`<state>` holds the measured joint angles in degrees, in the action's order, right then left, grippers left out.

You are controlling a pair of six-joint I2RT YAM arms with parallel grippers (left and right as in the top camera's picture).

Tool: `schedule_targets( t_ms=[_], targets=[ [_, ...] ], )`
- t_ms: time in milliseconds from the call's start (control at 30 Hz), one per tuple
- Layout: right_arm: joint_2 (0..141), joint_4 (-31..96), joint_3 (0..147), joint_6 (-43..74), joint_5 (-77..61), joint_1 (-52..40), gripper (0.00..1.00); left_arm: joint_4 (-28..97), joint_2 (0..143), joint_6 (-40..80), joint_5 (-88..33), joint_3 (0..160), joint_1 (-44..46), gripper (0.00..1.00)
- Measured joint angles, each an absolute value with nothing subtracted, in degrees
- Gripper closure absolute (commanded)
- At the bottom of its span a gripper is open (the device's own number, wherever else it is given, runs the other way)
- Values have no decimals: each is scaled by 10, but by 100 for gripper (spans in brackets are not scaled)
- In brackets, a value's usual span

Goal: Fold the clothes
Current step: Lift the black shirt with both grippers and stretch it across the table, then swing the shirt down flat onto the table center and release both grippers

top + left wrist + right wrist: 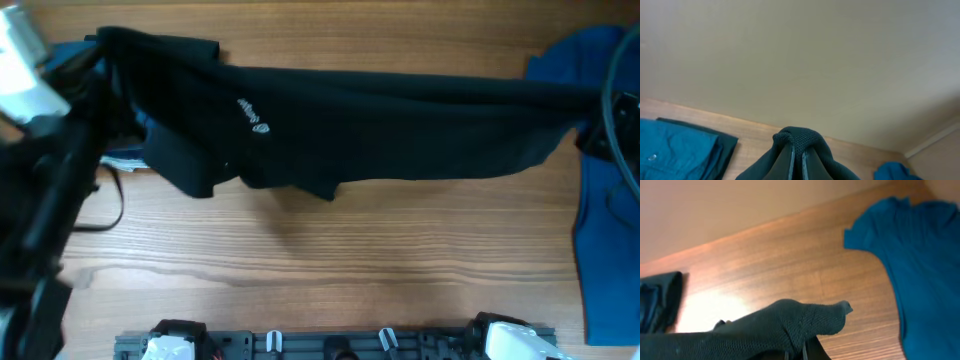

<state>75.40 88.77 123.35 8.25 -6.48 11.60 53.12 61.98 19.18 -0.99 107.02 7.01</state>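
Observation:
The black shirt point(380, 125) with a small white logo point(253, 112) hangs stretched between both arms above the table, a sleeve drooping at lower left. My left gripper point(797, 160) is shut on its left end; the fabric bunches over the fingertips. My right gripper point(805, 352) is shut on the right end of the black shirt point(790, 322), held above the wood. In the overhead view the left gripper point(105, 50) and right gripper point(605, 105) are at the far edges, only their fingertips hidden by cloth.
A bright blue garment point(605, 200) lies spread at the right edge, also in the right wrist view point(920, 255). A folded blue and navy stack point(680, 152) sits at the back left. Wooden table point(330, 260); arm bases along the front edge point(330, 342).

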Motion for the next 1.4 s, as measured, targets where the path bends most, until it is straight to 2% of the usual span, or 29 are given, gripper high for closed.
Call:
schedule_targets(
  t_ms=[167,533,733,1000,1267,1400],
  targets=[
    [745,922,1306,83,-70,116,96,610,615,192,-16,1149,70,96],
    [669,924,1311,93,-94,116,96,792,615,194,-16,1306,70,96],
    [618,926,1312,106,-123,117,96,848,610,214,-16,1381,70,96],
    [601,925,1276,124,-163,117,96,897,622,233,-18,1394,70,96],
    [633,926,1134,128,-162,117,96,904,764,232,-20,1398,70,96],
    [728,924,1104,128,-127,117,96,890,890,230,-20,1398,70,96]
  ],
)
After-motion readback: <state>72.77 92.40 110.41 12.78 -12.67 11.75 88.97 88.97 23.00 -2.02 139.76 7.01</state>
